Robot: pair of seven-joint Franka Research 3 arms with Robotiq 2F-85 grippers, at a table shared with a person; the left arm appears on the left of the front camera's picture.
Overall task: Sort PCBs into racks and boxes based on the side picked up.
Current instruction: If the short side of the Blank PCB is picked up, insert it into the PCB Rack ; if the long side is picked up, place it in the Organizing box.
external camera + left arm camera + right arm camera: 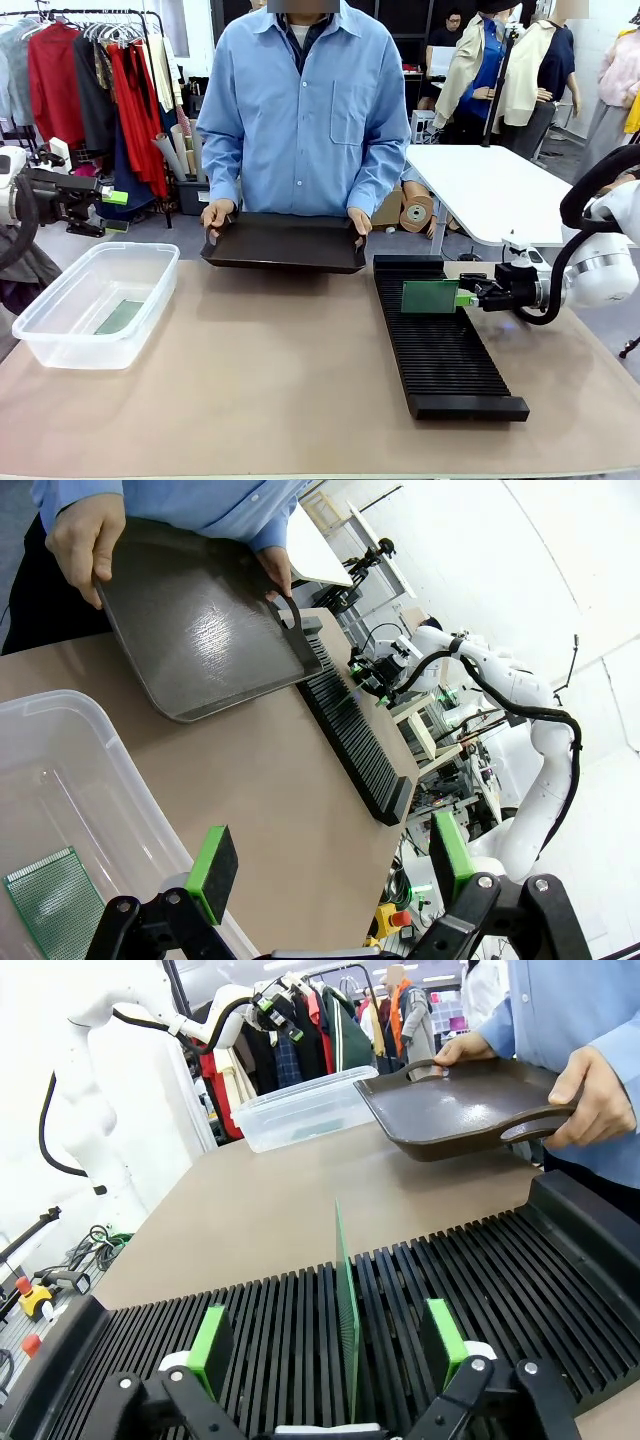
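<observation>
A PCB [346, 1305] stands upright in the rack [440, 350], the right fingers [332, 1345] spread wide around it; the left fingers [330, 865] gape over the box [60, 335] at nine o'clock. Retreating straight back should avoid tipping it.

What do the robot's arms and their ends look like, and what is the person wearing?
Both arms are glossy white with rounded joints and black cables looped alongside. Each black two-finger end effector, left and right, carries bright green pads. The person's sleeves are light blue, from a buttoned shirt.
</observation>
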